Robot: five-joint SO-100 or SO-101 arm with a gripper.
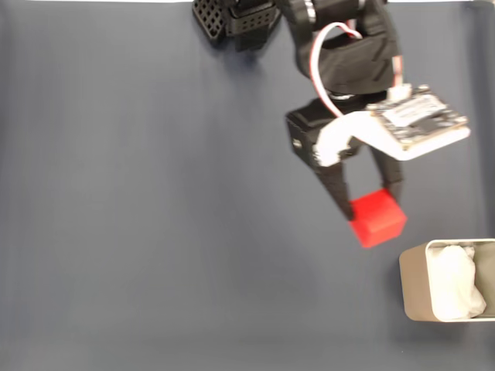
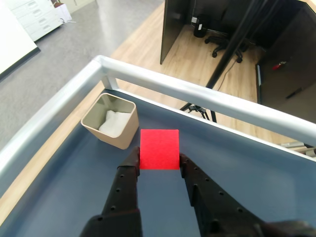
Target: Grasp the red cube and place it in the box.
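A dark blue-grey table (image 1: 139, 232) with a smooth matte surface spreads across the fixed view, and in the wrist view it is edged by a rounded silver metal rail (image 2: 197, 94), beyond which lie a wood floor and dark office furniture. The black plastic arm (image 1: 340, 54) comes down from the top centre-right of the fixed view, with a looping white cable and a white bracket carrying a small circuit board; its upper part is cut off by the frame edge. The box (image 1: 414, 282) sits at the lower right of the fixed view, partly cut off by the right edge: tan walls, rounded corners, crumpled white lining inside. In the wrist view it stands at centre left, near the rail. The gripper (image 1: 370, 210) points toward the bottom of the frame, its two black fingers clamped on opposite sides of the red cube (image 1: 377, 218), which sits right at the fingertips. In the wrist view the cube (image 2: 159, 149) shows one flat, plain square face between the finger ends, just right of the box. It seems lifted off the table, though the slightly blurred fixed view leaves that uncertain.
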